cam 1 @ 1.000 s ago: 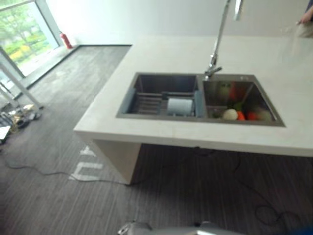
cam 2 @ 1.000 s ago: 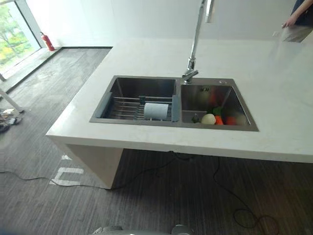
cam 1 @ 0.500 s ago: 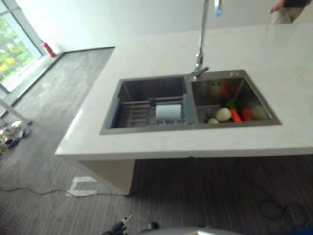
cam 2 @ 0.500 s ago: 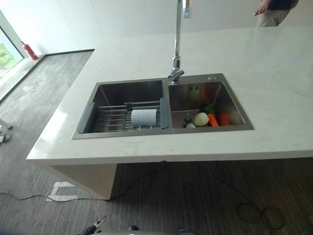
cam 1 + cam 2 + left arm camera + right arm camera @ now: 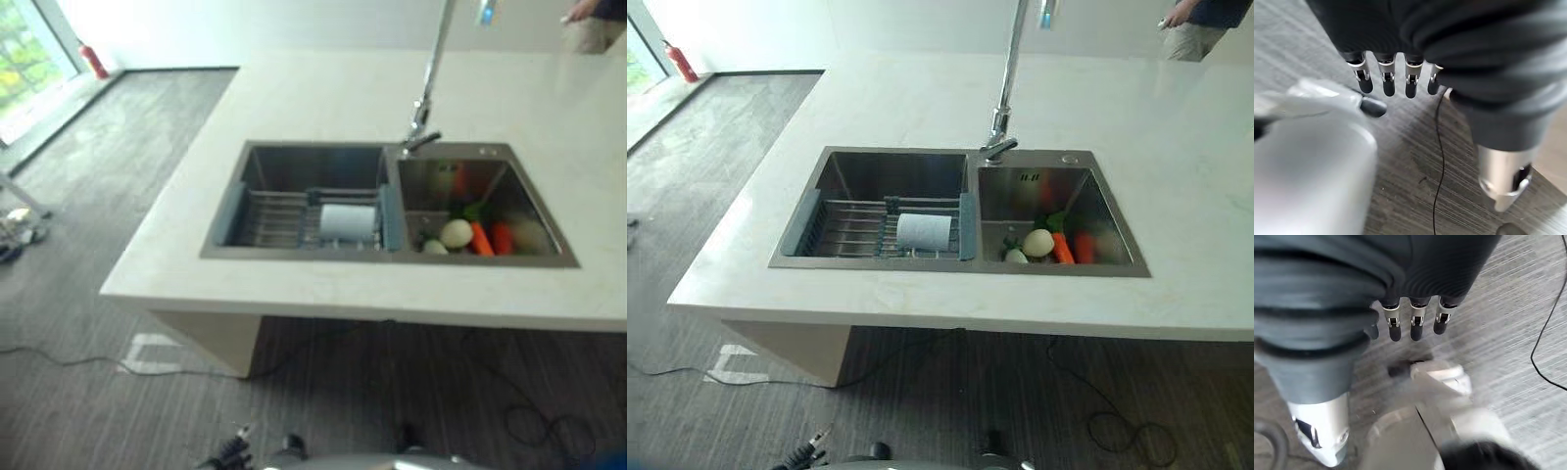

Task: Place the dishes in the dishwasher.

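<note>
White cup (image 5: 923,231) unmoved on sink rack (image 5: 847,230), left hand (image 5: 1386,81) and right hand (image 5: 1413,320) hanging relaxed, empty.

We see a kitchen: a big white counter (image 5: 921,108) with a steel sink (image 5: 1038,166), a tall tap (image 5: 1007,78) and vegetables (image 5: 1050,243).

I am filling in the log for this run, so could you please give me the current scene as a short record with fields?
counter: white island counter with a double sink set into it
left basin: grey wire rack with a pale cylindrical dish lying on its side in it
right basin: vegetables, white, orange and green
faucet: tall faucet behind the divider
left hand: left hand open, holding nothing, over the floor
right hand: right hand open, holding nothing, over the floor
person: person at the far right
dishwasher: unseen
</note>
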Motion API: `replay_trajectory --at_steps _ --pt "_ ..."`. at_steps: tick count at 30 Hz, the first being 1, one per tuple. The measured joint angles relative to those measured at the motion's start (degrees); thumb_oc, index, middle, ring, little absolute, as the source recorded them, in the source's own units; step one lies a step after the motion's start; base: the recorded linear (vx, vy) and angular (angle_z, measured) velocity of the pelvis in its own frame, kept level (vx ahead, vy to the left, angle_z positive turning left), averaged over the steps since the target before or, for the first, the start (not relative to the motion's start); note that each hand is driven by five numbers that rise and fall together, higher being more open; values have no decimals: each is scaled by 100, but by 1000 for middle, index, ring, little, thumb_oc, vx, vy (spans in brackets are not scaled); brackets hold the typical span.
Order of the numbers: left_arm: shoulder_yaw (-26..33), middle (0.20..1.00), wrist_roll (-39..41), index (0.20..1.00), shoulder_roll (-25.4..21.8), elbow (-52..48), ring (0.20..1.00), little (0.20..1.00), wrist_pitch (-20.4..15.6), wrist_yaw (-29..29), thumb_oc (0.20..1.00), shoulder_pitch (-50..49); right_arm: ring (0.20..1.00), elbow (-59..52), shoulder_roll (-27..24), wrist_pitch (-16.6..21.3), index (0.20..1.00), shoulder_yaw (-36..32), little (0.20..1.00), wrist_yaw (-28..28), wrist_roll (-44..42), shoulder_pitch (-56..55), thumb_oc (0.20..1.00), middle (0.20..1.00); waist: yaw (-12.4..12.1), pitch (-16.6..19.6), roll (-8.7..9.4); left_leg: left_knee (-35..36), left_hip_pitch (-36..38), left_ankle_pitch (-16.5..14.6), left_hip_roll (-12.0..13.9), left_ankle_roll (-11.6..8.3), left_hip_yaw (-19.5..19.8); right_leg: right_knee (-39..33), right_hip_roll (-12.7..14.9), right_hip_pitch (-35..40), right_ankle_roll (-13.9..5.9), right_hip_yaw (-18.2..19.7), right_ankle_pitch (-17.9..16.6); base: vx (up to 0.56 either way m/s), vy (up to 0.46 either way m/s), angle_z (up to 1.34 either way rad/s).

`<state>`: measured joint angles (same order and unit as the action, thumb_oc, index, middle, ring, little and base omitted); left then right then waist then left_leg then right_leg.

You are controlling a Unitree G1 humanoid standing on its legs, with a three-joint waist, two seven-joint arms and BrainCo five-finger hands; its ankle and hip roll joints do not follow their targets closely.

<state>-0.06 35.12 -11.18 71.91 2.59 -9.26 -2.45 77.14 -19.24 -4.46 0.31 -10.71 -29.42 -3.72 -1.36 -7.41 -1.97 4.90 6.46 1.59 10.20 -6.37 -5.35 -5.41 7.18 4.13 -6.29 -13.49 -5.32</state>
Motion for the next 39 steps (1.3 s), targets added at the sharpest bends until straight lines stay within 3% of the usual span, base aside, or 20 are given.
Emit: replay_trajectory --at_steps 5,10,11,15,19,21,23,25,28,32,34,36,39 --pt "512 1000 478 1000 -354 -462 1000 1000 -166 459 1000 43 1000 -46 -146 -14 1000 -87 1000 -29 11 -39 1000 1000 -25 110 -179 21 59 15 17 -66 -2 -1 -10 141 -26 -123 55 -4 56 16" --pt "1032 1000 480 1000 -1459 -503 1000 1000 -284 758 1000 88 1000 0 -186 -15 1000 -75 1000 -75 18 -267 1000 1000 -15 277 -398 53 56 -31 -143 19 28 -2 154 159 -83 -135 50 14 84 4" --pt "1152 1000 476 1000 -1649 -574 1000 1000 -287 802 1000 51 1000 8 -195 -23 1000 -76 1000 -78 18 -315 1000 1000 -35 355 -515 54 59 -31 -183 31 33 -2 197 169 -89 -143 40 12 83 5" --pt "1524 1000 200 1000 -2406 -760 1000 1000 -224 1076 1000 61 1000 108 -309 2 1000 -76 1000 -82 13 -381 1000 1000 -42 419 -568 55 57 -32 -223 42 82 -3 233 190 -126 -176 -9 5 34 6" --pt "1576 1000 -1313 1000 -3992 -1806 1000 1000 -177 1604 1000 30 1000 92 -361 26 1000 -21 1000 -81 -64 -533 1000 1000 -69 478 -410 55 -31 -16 -218 54 159 1 230 156 -153 -249 20 0 -11 9" --pt "1644 1000 -1687 1000 -5091 -3258 1000 1000 -267 1861 1000 32 1000 51 -302 56 1000 -20 1000 -83 -109 -739 1000 1000 -145 523 -240 55 -44 -6 -236 48 166 15 249 156 -161 -261 15 15 -66 7" --pt "1780 1000 -1858 1000 -5576 -4362 1000 1000 -271 1946 1000 114 1000 53 -214 136 1000 -16 1000 -86 -129 -866 1000 1000 -129 537 -194 55 -40 -11 -259 54 163 30 275 155 -175 -253 7 53 -107 1" --pt "1685 1000 -2103 1000 -5608 -5381 1000 1000 -468 2032 1000 765 1000 56 -77 146 1000 59 1000 -125 -232 -962 1000 1000 -66 571 -140 55 -38 -11 -267 53 165 30 252 164 -196 -250 19 67 -89 0" --pt "863 1000 -2525 1000 -5501 -5525 1000 1000 -768 1896 1000 1739 1000 0 -64 153 1000 133 1000 -195 -324 -921 1000 1000 336 605 -238 55 -24 -3 -213 14 134 29 207 135 -197 -198 27 98 -104 -11" --pt "-298 1000 -2769 1000 -5160 -5602 1000 1000 -831 1448 1000 2651 1000 -1 -116 131 1000 135 1000 -228 -315 -826 1000 1000 552 607 -241 54 -45 43 -119 -62 -142 0 101 -80 -135 84 -31 15 -108 -38" --pt "-797 1000 -2815 1000 -4661 -5619 1000 1000 -692 1217 1000 2949 1000 -93 -134 131 1000 135 1000 -237 -339 -799 1000 1000 660 601 -232 54 -130 48 -94 -68 -237 1 45 -261 -103 227 -82 -35 -81 -33" --pt "-1020 1000 -3106 1000 -4251 -5643 1000 1000 -622 1008 1000 2964 1000 -135 -131 132 1000 132 1000 -259 -525 -665 1000 1000 756 518 -248 53 -294 93 -107 -82 -361 0 14 -525 -63 383 -171 -102 -74 -38" --pt "-1350 1000 -3309 1000 -4114 -4950 1000 1000 -603 802 1000 3298 1000 -152 -146 126 1000 134 1000 -254 -566 -246 1000 1000 1038 -20 -288 17 -535 238 -96 -84 -547 28 -31 -922 50 607 -401 -72 -85 -37"
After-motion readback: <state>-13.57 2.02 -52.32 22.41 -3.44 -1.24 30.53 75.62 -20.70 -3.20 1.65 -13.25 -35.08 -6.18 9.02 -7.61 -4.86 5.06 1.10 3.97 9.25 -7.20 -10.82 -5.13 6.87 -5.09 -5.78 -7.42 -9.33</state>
